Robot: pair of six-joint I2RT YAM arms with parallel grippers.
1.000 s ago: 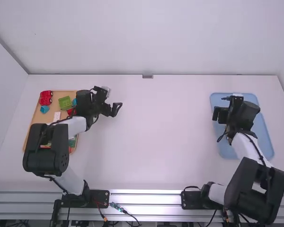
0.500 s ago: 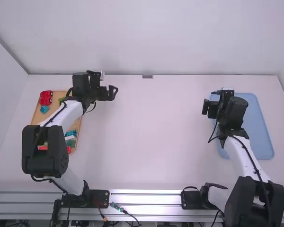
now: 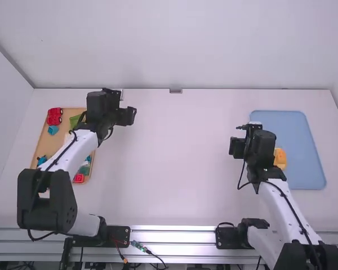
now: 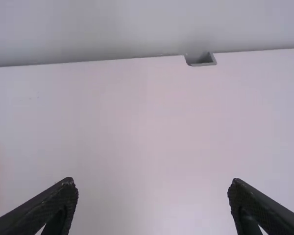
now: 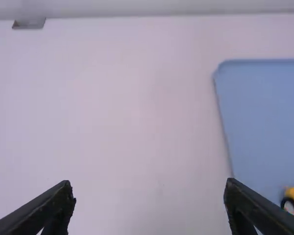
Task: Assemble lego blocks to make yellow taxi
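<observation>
the left arm (image 3: 80, 148) and right arm (image 3: 283, 203) pair white links with chunky, rounded black joints. thin black cables (image 3: 293, 209) trail along them. the left end effector (image 3: 129, 116) and right end effector (image 3: 236, 147) are black, with two tapering, blunt-tipped fingers each.

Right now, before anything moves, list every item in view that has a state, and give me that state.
Left end effector: open, holding nothing
Right end effector: open, holding nothing
Yellow build: resting on the blue tray, dark-rimmed wheel attached
Blue tray: flat on the table, holding the yellow build
Tan tray: loaded with colored pieces, partly hidden by the left arm
</observation>
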